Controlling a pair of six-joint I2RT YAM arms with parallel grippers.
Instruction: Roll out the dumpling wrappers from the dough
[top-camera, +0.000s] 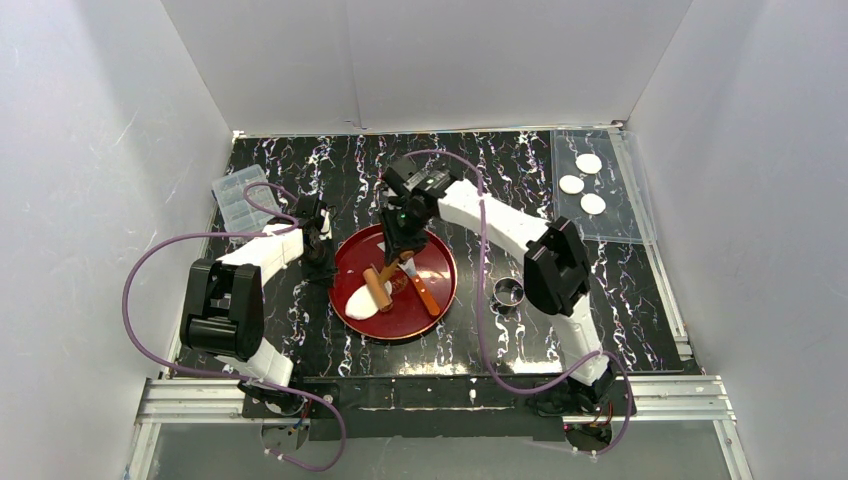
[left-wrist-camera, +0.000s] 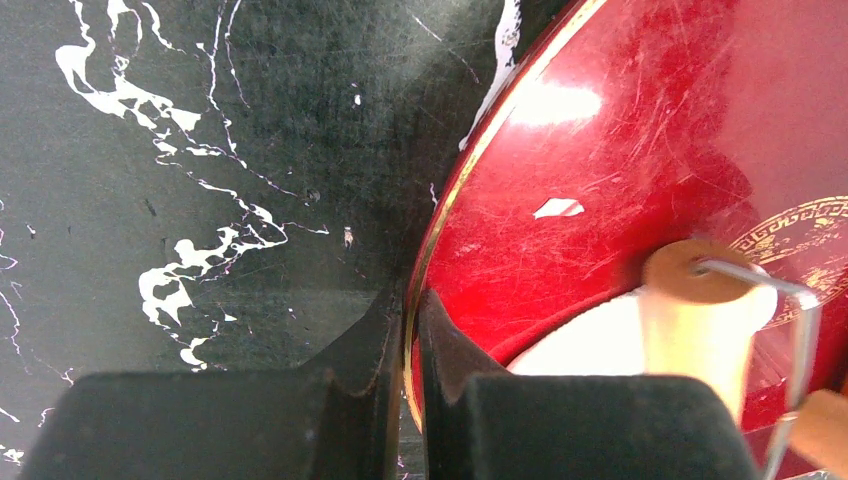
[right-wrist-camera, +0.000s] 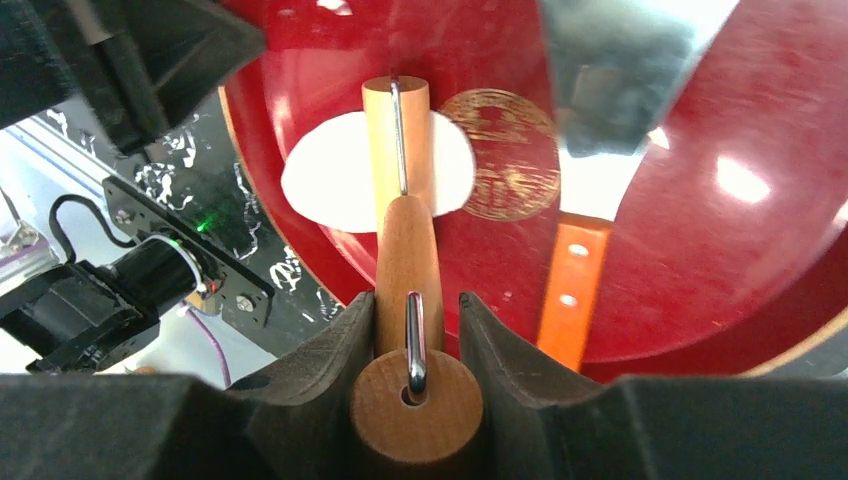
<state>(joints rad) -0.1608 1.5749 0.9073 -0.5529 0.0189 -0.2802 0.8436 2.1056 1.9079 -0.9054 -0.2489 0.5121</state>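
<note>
At the middle of the black marbled worktop (top-camera: 640, 300) sits a red plate (top-camera: 445, 272), and on its near-left part lies the dough (right-wrist-camera: 320, 185), pressed into a flattish oblong sheet. The left claw (left-wrist-camera: 412, 300) is pinched tight on the plate's left rim, one finger inside and one outside, evidently to pin the plate so it cannot slide under the rolling. The right claw (right-wrist-camera: 415, 310) is clamped on the wooden handle of a small roller (top-camera: 378, 288), whose barrel rests across the dough; gripping the handle leaves the barrel free to turn. A scraper (top-camera: 425, 292) with an orange handle lies in the plate just beside the roller. A metal ring (top-camera: 508, 293) stands on the worktop right of the plate, likely for cutting. Three dumpling wrappers (top-camera: 572, 184) lie on a clear sheet (top-camera: 620, 225) at the far right, well apart from the work.
</note>
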